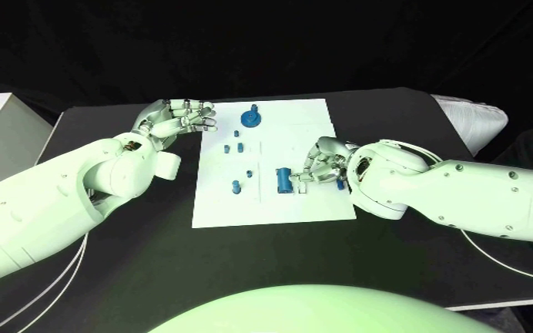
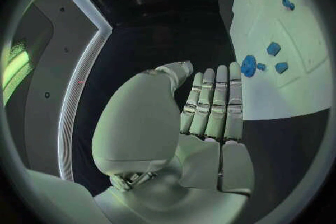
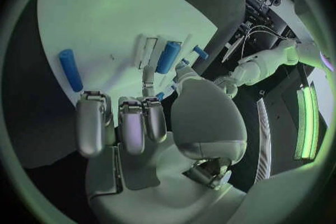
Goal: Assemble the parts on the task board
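- Fingers of the right hand (image 1: 326, 159) curl down over the near right part of the task board (image 1: 322, 210), their tips at a blue cylinder part (image 1: 286, 180); the right wrist view has a fingertip (image 3: 149, 73) just beside that cylinder part (image 3: 168, 57), but I cannot tell whether it is truly pinched.
- Should the hold be only a touch, the cylinder part may well roll or skid across the smooth board when the hand moves, since it lies on its side.
- Another long blue piece (image 3: 70, 69) lies apart from it on the board; a careless sweep of the curled fingers might knock it.
- Small blue parts (image 1: 236, 148) stand farther up the board, and a round blue part (image 1: 253, 119) sits near the far edge.
- Left hand (image 1: 178, 120) hovers just off the board's far left corner, fingers loosely bent with nothing in them; in the left wrist view its fingers (image 2: 215, 102) lie side by side near the round part (image 2: 248, 65).
- No containers are present; the board alone carries the parts.
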Robot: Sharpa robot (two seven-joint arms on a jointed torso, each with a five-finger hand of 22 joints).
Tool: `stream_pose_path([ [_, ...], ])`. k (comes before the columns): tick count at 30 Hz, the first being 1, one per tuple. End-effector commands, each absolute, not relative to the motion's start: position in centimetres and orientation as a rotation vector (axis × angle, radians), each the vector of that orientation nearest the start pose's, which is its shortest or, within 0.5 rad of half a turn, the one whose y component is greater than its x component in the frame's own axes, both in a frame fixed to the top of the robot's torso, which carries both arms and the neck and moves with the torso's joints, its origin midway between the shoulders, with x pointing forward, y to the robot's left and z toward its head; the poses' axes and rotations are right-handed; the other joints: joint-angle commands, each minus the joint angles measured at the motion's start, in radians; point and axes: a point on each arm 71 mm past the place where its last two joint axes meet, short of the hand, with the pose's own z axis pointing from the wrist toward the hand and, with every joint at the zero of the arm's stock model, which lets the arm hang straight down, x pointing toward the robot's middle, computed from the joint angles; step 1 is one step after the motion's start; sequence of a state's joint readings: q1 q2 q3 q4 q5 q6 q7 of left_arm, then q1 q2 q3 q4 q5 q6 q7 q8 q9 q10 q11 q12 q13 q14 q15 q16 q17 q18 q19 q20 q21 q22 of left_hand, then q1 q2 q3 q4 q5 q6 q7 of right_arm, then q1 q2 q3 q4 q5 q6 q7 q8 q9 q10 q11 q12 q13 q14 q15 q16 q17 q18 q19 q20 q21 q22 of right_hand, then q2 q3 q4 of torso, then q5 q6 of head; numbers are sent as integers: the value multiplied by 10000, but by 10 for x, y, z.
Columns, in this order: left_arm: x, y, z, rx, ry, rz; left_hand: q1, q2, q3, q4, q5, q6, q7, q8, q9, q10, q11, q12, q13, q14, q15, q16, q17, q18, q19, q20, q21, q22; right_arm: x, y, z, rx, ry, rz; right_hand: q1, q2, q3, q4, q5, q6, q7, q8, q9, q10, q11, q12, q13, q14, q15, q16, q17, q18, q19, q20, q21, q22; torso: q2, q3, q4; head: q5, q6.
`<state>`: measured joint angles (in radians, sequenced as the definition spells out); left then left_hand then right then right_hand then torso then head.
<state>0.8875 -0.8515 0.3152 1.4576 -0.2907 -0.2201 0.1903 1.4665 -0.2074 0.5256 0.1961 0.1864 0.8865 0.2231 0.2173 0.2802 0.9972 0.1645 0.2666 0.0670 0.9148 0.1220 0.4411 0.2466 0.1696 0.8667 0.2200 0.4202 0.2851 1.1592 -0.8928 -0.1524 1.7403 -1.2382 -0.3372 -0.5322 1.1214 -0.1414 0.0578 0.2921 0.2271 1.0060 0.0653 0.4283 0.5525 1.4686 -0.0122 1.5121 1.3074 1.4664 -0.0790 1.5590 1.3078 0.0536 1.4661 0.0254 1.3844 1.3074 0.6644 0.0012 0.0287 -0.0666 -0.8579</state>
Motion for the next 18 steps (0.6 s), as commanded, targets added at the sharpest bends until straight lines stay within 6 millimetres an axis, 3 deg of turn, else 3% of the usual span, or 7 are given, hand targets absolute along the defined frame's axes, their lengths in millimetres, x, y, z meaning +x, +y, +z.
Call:
stream_pose_path([
  [1, 485, 239, -217, -11265, 15123, -14779, 18, 105, 28, 86, 6, 48, 2, 54, -23, -30, 33, -54, 11, 81, 23, -62, 32, 112, 100, 19, -69, -36, 423, -198, -233, 3043, 19283, 5706, 286, -6, 112, 0, 289, -115, 4, -101, -36, 737, 22, 68, 2294, 1013, 18, 59, 2485, -171, 729, -18, 53, 1804, -6, -3, -14, -33, 44],
  [8, 484, 239, -216, -11230, 14973, -14944, 39, 94, 23, 86, 1, 81, -30, 82, -19, -1, 14, -37, 17, 108, 12, -66, 55, 116, 130, 15, -90, -54, 426, -236, -226, 3742, 19188, 5408, 1295, -63, 445, -74, 418, -252, 120, -450, -202, 855, 118, 283, 2438, 1023, 99, 77, 2530, -188, 745, 50, 130, 1858, -1, -10, -17, -153, 119],
  [14, 483, 240, -217, -11245, 14950, -14958, 49, 93, 22, 85, 1, 97, -44, 95, -16, 11, 5, -31, 19, 120, 6, -68, 66, 118, 145, 12, -98, -60, 425, -259, -227, 3624, 19434, 4638, 1781, -157, 637, -110, 455, -113, 102, -551, -272, 868, 107, 306, 2455, 1027, 96, 86, 2552, -199, 756, 65, 191, 1895, 1, 6, -23, -218, 151],
  [18, 482, 240, -218, -11257, 14960, -14965, 49, 93, 22, 85, 1, 97, -44, 95, -16, 11, 5, -31, 19, 120, 6, -68, 66, 118, 145, 12, -98, -60, 424, -274, -228, 3313, 19646, 3821, 2038, -208, 777, -98, 446, 44, 69, -602, -326, 884, 80, 332, 2472, 1039, 80, 108, 2605, -218, 773, 64, 288, 1944, 3, -5, -14, -281, 165],
])
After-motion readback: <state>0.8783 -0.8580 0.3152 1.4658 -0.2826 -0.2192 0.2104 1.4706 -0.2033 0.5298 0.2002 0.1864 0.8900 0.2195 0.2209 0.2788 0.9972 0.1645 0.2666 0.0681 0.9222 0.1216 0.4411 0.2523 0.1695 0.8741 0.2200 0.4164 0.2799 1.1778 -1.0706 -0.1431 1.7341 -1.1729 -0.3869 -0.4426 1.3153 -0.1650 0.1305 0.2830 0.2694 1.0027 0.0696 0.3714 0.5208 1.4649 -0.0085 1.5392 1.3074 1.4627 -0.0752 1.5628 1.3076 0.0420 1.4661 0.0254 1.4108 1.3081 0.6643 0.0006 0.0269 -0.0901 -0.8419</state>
